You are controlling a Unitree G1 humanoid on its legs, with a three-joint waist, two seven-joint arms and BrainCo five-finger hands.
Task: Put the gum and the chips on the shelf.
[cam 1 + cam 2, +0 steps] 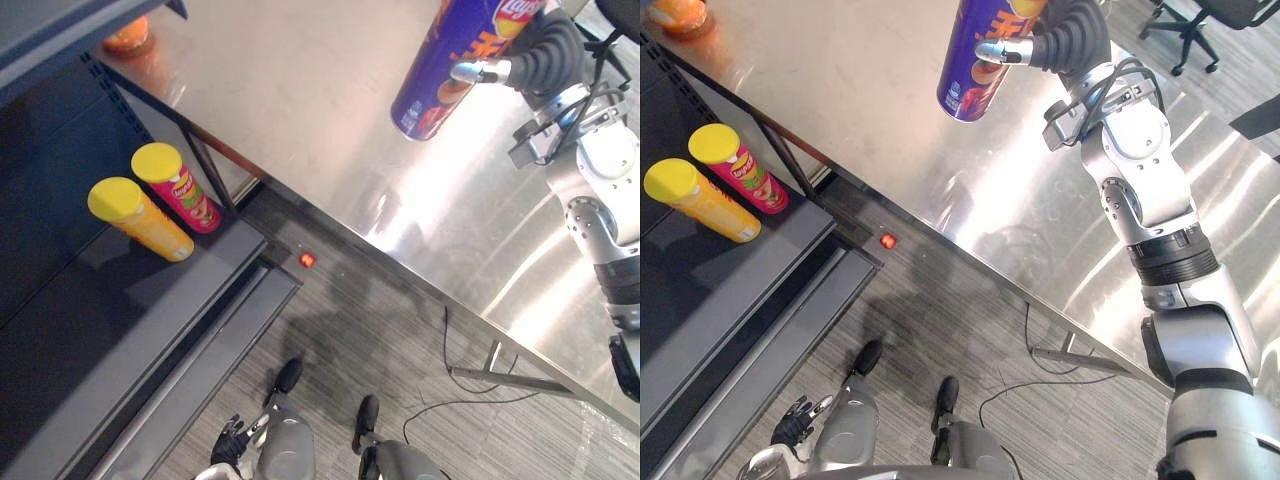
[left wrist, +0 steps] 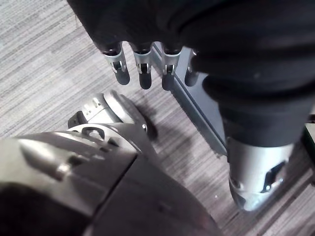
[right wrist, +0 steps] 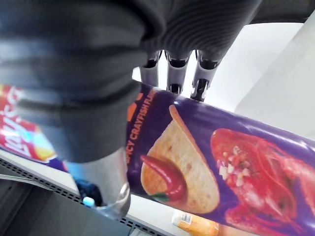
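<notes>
Downward head stereo pair, 2 wrist close-ups

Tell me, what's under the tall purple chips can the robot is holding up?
The right hand holds the tall purple chips can in the air. Below it lies the shiny steel table, bare where it shows. The patch directly behind the can is covered.

chips can point(image 1: 440, 75) top cut off, orange item point(image 1: 128, 38) part hidden by shelf point(image 1: 60, 30)

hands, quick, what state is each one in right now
Left hand: open, holding nothing.
Right hand: shut on the purple chips can.
</notes>
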